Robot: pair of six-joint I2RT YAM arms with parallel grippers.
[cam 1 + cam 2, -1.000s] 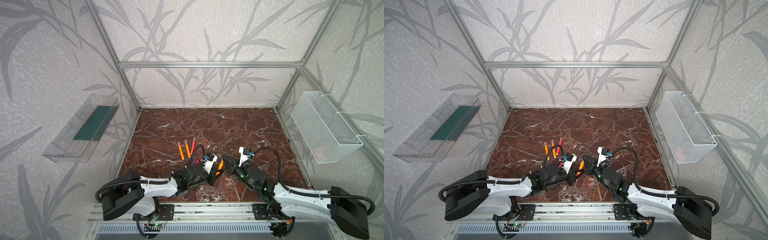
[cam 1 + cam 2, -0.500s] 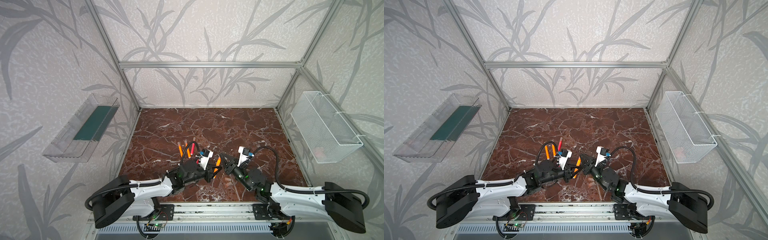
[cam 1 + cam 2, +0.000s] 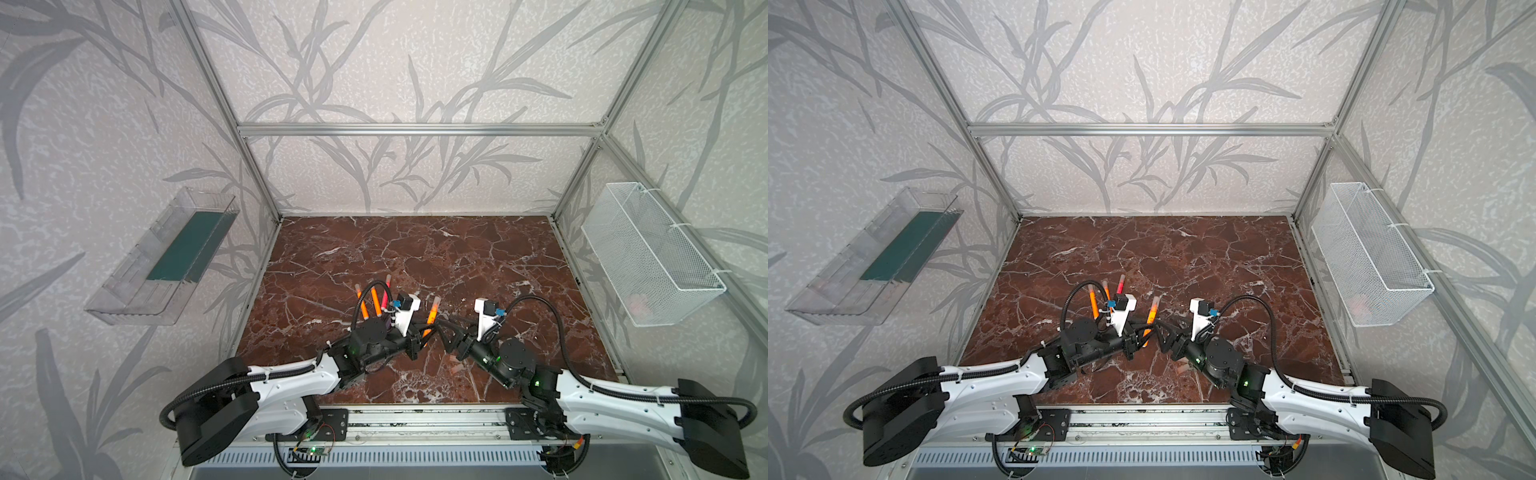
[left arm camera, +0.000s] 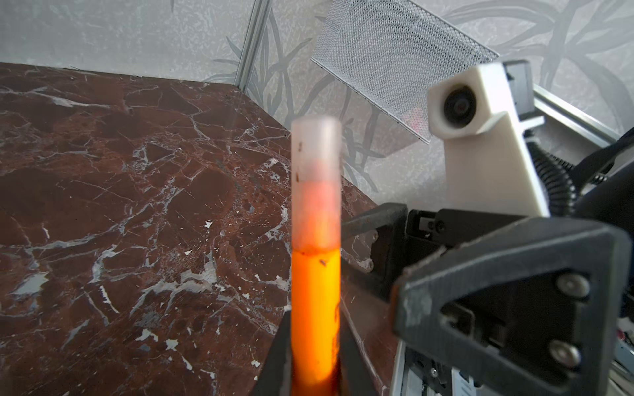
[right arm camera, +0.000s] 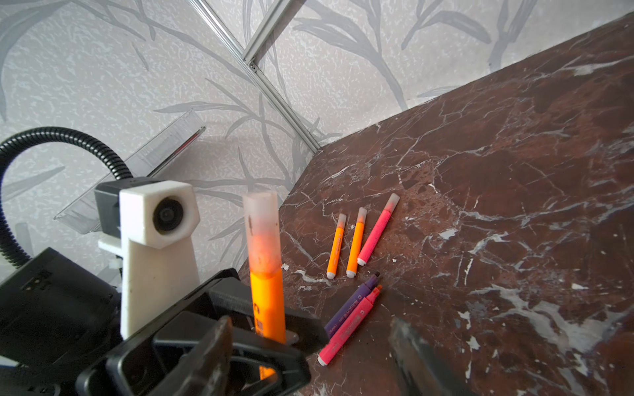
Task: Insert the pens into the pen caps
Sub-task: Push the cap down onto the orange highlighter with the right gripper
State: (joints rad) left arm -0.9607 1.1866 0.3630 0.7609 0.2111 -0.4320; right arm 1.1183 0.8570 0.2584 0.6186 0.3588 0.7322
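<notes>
Six pens: one orange pen (image 4: pixel 315 308) pinched in the left gripper (image 5: pixel 271 339) over the near middle of the table (image 3: pixel 415 257), long axis near upright, its cap (image 4: pixel 315 185) seated on the top end; two capped orange pens (image 5: pixel 335 250) and a capped red-pink pen (image 5: pixel 375 233) lie side by side to its left, caps toward the back wall; an uncapped purple pen (image 5: pixel 353 301) and uncapped red-pink pen (image 5: pixel 350 325) lie touching, tips toward those three. Four caps on pens, two loose caps (image 3: pixel 457 367) by the right arm. Jaws of the right gripper (image 3: pixel 443 337) spread, holding nothing, just beside the held pen; bare marble runs to the back and right edges.
</notes>
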